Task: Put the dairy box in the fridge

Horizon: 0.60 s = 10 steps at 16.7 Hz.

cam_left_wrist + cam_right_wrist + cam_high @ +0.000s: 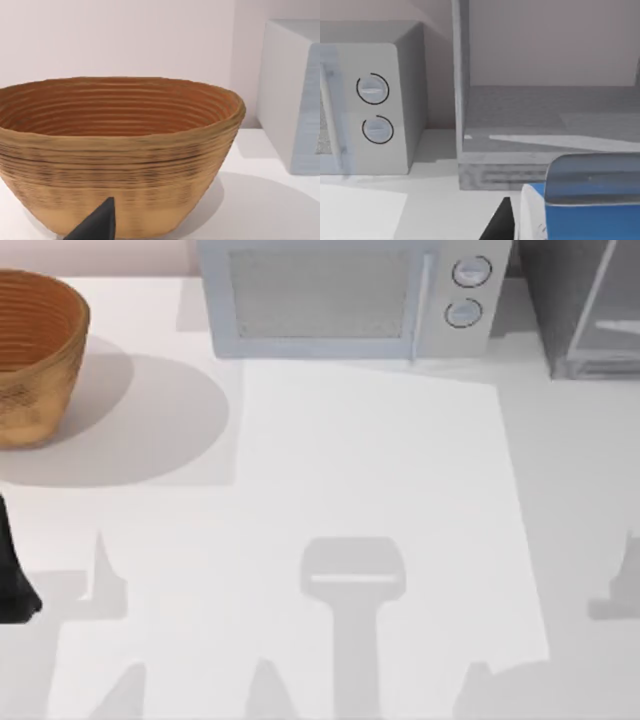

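Observation:
The dairy box (585,220), blue with a white side, fills the near corner of the right wrist view. My right gripper (565,235) is shut on it, one dark fingertip (498,222) lying against its white side. Just beyond the box stands the fridge (545,120), dark grey, its inside open toward the box. From above, the fridge (580,310) sits at the table's back right corner, partly cut off, with a pale-framed glassy panel. My left arm (12,580) is parked at the table's left edge, its gripper (97,225) facing the basket.
A white microwave (340,300) with two round knobs stands at the back centre, right beside the fridge's left wall. A woven brown basket (30,350) sits at the back left. The white table (370,500) is bare across its middle and front.

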Tool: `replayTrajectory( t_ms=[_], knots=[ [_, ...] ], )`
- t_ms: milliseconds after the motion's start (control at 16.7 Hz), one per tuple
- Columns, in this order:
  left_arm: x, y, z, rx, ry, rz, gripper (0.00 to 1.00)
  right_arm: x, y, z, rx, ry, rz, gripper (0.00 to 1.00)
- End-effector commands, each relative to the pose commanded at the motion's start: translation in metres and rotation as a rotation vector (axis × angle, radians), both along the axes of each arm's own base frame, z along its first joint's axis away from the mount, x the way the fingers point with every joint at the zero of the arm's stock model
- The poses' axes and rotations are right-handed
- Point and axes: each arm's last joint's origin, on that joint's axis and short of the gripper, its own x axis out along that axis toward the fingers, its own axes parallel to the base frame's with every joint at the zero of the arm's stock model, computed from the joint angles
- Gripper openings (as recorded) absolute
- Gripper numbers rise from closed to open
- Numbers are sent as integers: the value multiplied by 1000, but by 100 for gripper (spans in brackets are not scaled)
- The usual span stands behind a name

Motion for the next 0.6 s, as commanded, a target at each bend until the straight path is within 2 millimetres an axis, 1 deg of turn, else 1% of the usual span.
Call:
replayTrajectory(
  t_ms=[180, 360, 480, 600],
  knots=[
    [0, 0, 0, 0, 0, 0, 100, 3, -1, 17, 0, -27, 3, 0],
    [0, 0, 0, 0, 0, 0, 100, 16, -3, 45, -7, -52, 7, 0],
    [0, 0, 0, 0, 0, 0, 100, 35, -6, 64, -14, -55, 9, 0],
    [0, 0, 0, 0, 0, 0, 100, 64, -11, 78, -20, -37, 9, 0]
  ],
)
